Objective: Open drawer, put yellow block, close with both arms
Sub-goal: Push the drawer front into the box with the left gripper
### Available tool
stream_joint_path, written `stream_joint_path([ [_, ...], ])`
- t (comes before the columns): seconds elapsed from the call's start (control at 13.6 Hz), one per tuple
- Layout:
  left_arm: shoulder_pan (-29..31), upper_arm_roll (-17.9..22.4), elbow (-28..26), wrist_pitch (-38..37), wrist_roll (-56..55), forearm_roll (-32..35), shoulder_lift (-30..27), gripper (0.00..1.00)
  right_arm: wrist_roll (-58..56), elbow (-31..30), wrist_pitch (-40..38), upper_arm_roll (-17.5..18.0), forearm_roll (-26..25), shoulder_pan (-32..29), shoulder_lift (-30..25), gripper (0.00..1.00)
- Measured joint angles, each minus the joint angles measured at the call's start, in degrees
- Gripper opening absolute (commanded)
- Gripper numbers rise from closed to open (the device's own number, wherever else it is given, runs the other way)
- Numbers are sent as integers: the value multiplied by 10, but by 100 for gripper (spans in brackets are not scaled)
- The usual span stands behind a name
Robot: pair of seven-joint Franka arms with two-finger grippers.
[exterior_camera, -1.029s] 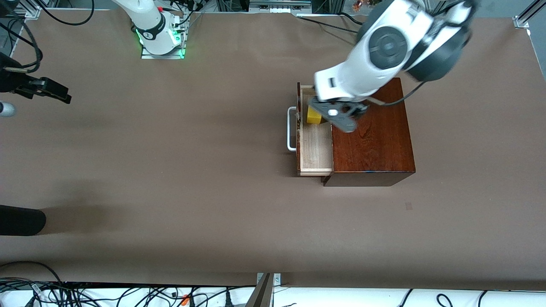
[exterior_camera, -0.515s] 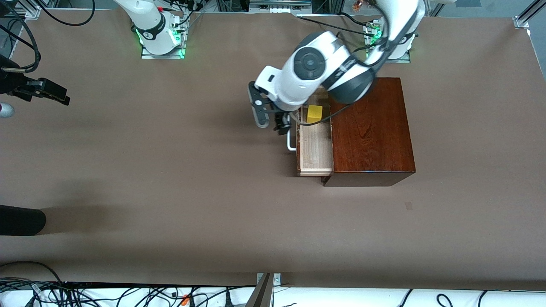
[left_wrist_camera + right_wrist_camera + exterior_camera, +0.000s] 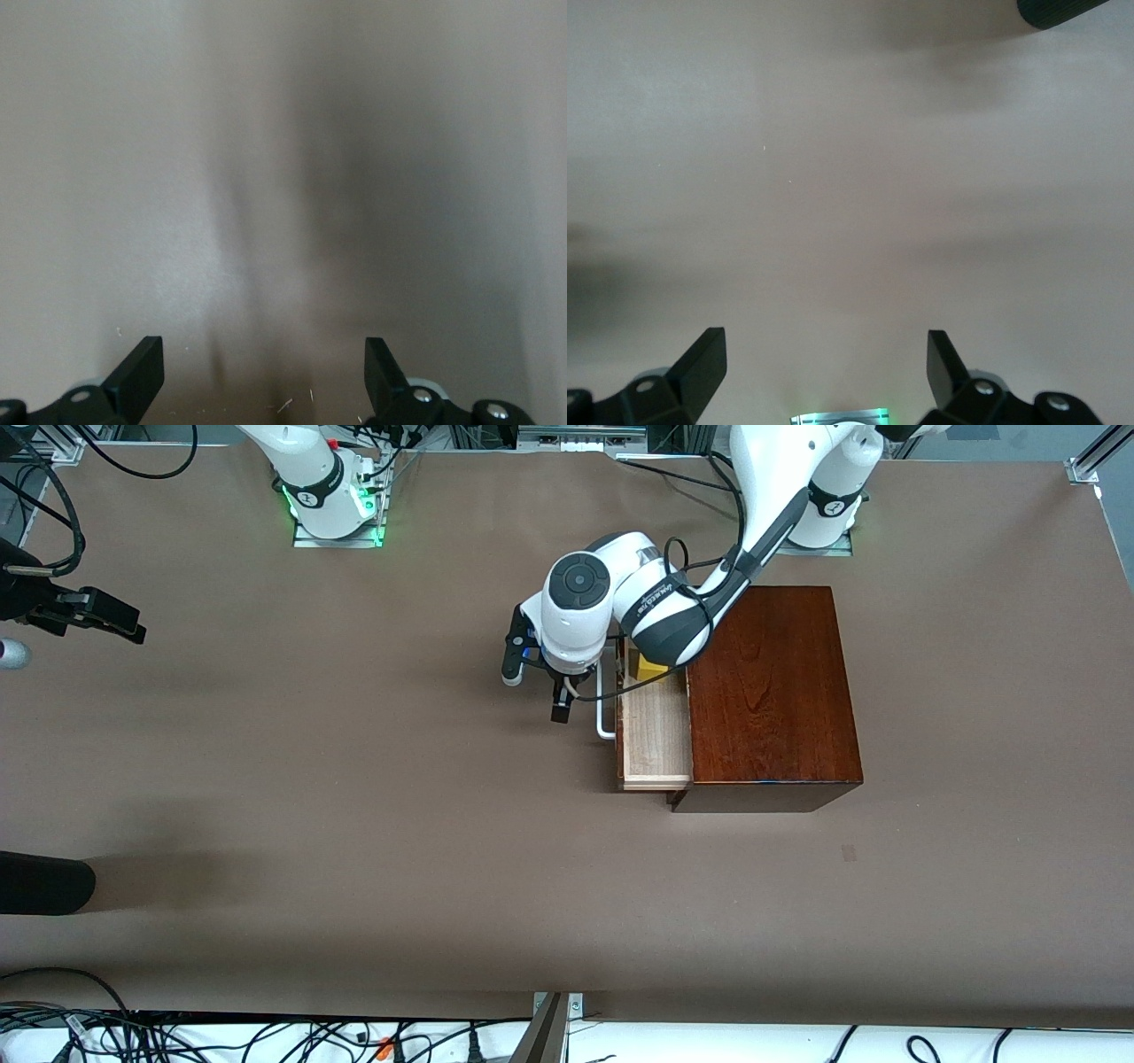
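Left gripper [image 3: 534, 692] shifted off drawer [image 3: 656, 731], jaws wide, empty, yellow block [image 3: 653, 670] inside

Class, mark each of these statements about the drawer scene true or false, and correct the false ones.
1. The drawer stands pulled out of the wooden box. True.
2. The yellow block lies on the bare table beside the box. False: it sits inside the open drawer, partly hidden by the left arm.
3. The left gripper is open and holds nothing. True: in the left wrist view its fingers stand apart over bare table.
4. The left gripper is clamped on the white handle. False: it hangs just in front of the drawer, apart from the handle.
5. The right gripper is shut on the block. False: it is open and empty, waiting at the right arm's end of the table.
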Motion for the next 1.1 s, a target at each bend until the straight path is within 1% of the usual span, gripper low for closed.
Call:
stream_joint_path([
  [0.22, 4, 6, 1, -53, 3, 4, 0, 100, 0, 0, 0, 0, 0, 0, 0, 100],
  [0.37, 4, 5, 6, -70, 2, 7, 1, 100, 0, 0, 0, 0, 0, 0, 0, 100],
  [0.44, 4, 5, 9, -77, 1, 12, 1, 100, 0, 0, 0, 0, 0, 0, 0, 100],
  [0.66, 14, 8, 14, -131, 1, 40, 1, 100, 0, 0, 0, 0, 0, 0, 0, 100],
  [1.1, 50, 8, 15, -159, 1, 48, 0, 100, 0, 3, 0, 0, 0, 0, 0, 100],
])
